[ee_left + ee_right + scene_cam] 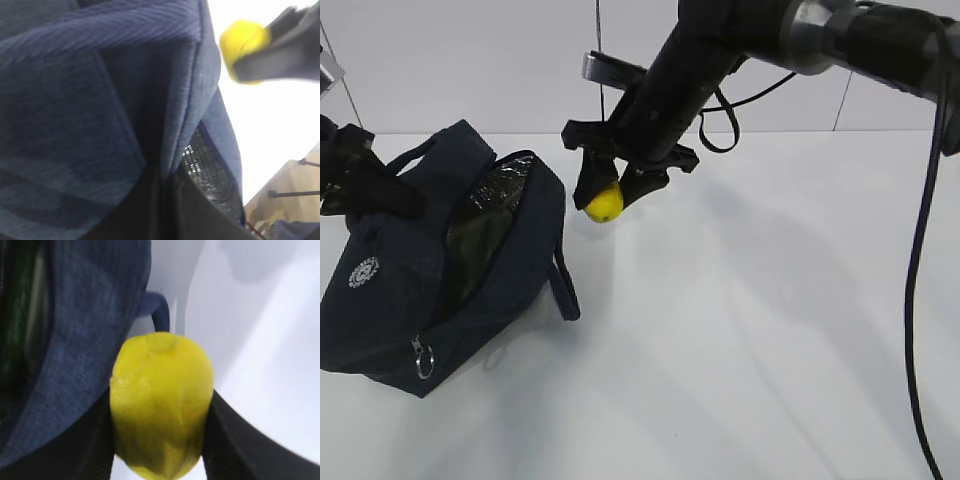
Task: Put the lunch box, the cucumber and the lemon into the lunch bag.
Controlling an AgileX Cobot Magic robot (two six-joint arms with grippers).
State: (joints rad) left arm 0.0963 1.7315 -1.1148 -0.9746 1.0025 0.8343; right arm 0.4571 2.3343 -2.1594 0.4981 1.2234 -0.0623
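Fabric of the navy lunch bag [390, 290] is sagging open on the white tabletop [740, 340] — silvery lining showing. The right tool [610, 196] is clamping the smooth yellow lemon [604, 204] beside the bag; the left tool, closed, is pinching the bag's cloth.

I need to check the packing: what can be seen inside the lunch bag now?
Through the open top of the lunch bag only silver foil lining and dark shadow show. The deeper inside is covered by the fabric walls, so its contents cannot be told.
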